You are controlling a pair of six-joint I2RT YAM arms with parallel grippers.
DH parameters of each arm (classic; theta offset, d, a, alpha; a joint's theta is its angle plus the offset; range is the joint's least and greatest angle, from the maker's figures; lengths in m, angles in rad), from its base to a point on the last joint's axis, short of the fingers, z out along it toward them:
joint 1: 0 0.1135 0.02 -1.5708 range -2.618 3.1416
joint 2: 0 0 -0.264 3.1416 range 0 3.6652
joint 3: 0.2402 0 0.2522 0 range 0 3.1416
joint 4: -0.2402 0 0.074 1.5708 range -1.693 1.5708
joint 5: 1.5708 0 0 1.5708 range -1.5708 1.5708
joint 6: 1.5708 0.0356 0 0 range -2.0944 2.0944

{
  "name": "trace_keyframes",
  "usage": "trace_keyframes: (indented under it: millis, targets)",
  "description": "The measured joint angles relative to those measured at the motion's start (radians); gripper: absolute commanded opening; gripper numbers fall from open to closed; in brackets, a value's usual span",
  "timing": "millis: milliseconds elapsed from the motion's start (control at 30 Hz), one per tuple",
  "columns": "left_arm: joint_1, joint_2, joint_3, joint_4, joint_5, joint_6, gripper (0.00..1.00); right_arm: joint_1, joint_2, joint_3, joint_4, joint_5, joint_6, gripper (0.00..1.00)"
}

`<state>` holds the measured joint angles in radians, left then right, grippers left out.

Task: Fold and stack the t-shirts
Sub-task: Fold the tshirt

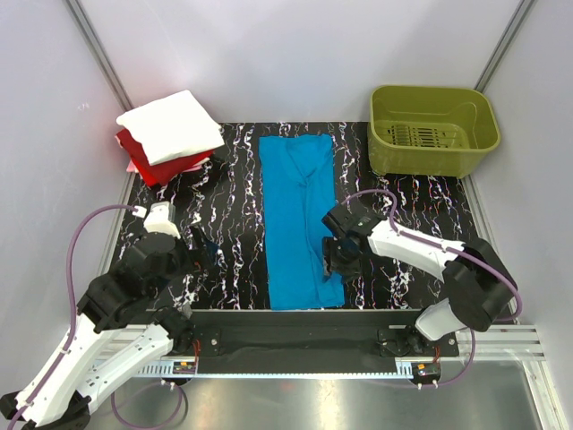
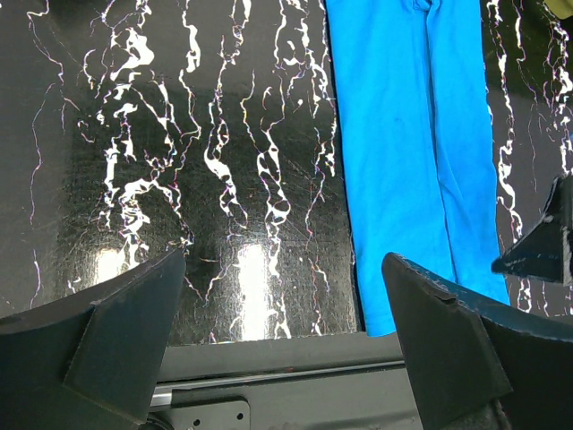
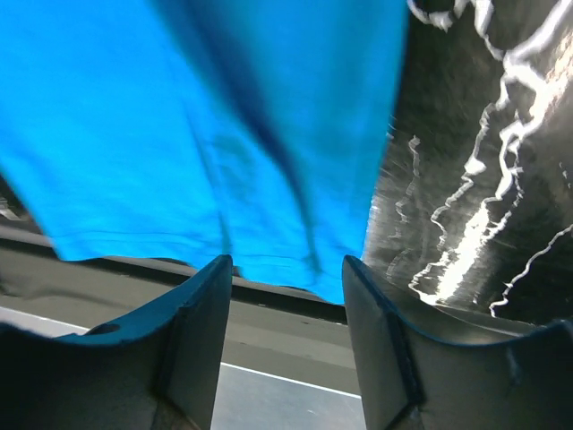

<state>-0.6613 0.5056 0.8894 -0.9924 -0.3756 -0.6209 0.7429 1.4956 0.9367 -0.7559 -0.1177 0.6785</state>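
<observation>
The bright blue soft cloth t-shirt (image 1: 295, 206) lies folded in a long strip down the middle of the shiny black table with white streaks (image 1: 224, 188). The right gripper (image 3: 286, 269) is at the shirt's near right corner, with its fingers apart and nothing in them. The left gripper (image 2: 283, 278) hangs wide open over the table, left of the shirt. A folded white cloth t-shirt (image 1: 170, 125) sits on a red cloth t-shirt (image 1: 159, 167) in the far left corner. An olive-green plastic basket (image 1: 421, 161) stands far right.
</observation>
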Motion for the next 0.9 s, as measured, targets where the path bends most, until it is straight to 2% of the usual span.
trace_keyframes:
  millis: [233,500,900]
  targets:
    - [0.0,0.002,0.0,0.0,0.0,0.0,0.99,-0.002,0.0,-0.104,0.065,-0.061,0.011,0.52]
    - [0.0,0.003,0.0,0.0,0.0,0.0,0.99,-0.002,0.0,-0.115,0.107,-0.09,0.021,0.45]
    - [0.0,0.007,0.0,0.0,-0.001,-0.001,0.99,-0.002,0.023,-0.116,0.116,-0.138,0.038,0.45]
